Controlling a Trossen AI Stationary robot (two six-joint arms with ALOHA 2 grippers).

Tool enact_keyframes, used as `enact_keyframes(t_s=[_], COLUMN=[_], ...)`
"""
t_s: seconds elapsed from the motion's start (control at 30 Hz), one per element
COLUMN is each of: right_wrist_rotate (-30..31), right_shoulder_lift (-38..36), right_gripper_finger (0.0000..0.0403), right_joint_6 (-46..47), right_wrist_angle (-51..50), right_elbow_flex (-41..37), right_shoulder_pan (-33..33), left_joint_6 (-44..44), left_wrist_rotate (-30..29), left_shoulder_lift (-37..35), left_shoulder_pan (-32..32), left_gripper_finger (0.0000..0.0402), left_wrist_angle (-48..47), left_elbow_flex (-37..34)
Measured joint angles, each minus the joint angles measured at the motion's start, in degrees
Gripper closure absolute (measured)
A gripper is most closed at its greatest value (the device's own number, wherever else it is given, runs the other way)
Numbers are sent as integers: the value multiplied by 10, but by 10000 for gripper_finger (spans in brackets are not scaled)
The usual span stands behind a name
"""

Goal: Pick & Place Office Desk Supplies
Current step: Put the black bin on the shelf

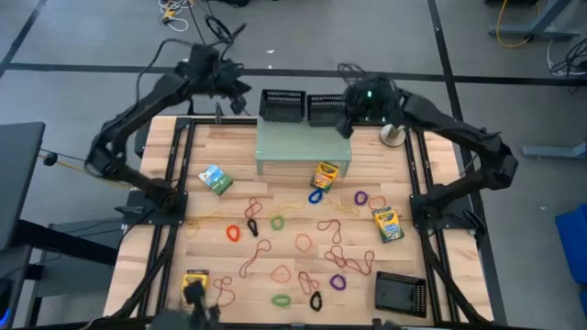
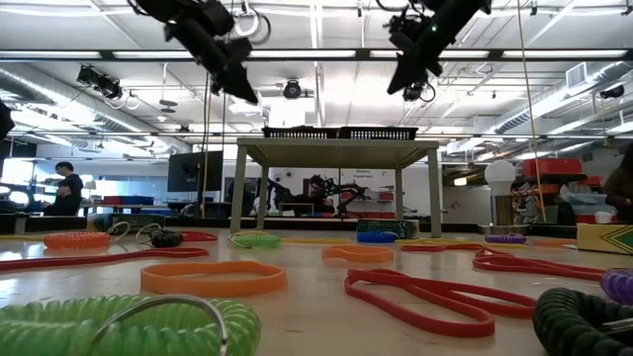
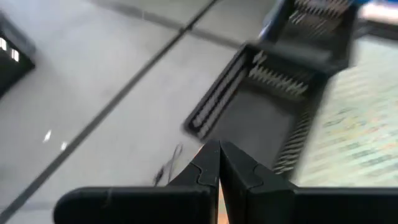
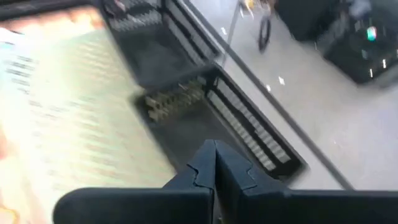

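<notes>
Crayon boxes lie flat on the wooden table: one at the left [image 1: 215,180], one before the riser [image 1: 325,174], one at the right [image 1: 388,223], one at the near left [image 1: 195,280]. Coloured rubber bands [image 1: 303,243] are strewn over the middle and near part. My left gripper [image 1: 240,92] hangs shut and empty, high over the far left edge beside the left mesh tray [image 1: 282,105]. My right gripper [image 1: 347,124] hangs shut and empty, high over the right mesh tray [image 1: 327,108]. Both wrist views show shut fingertips, left [image 3: 217,146] and right [image 4: 214,146].
The pale green perforated riser [image 1: 303,142] stands at the far middle, with the two black mesh trays on top of it. A third black tray [image 1: 400,293] lies at the near right. A white round object [image 1: 393,136] sits at the far right. Black frame rails run along both sides.
</notes>
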Motion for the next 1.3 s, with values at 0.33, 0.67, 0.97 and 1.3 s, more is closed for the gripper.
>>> enact_keyframes(t_s=[0.33,0.67,0.97,1.3], right_wrist_rotate=[8,139,146,42], right_shoulder_lift=[-80,-86,-43,103], right_gripper_finger=[401,400,399,334], right_joint_6=[93,268,519,715], right_wrist_angle=[213,65,-95,-225], right_elbow_flex=[-206,-214,-196,-119], right_shoulder_pan=[198,423,613,753], left_joint_6=[-107,-225,-212,-193], left_wrist_rotate=[19,7,-69,-160], left_shoulder_lift=[-261,-344,-334,-314], left_shoulder_pan=[-125,-259,-367,-428], left_gripper_finger=[394,394,394,394], left_wrist_angle=[313,502,624,639], left_elbow_flex=[-382,-576,-635,-636])
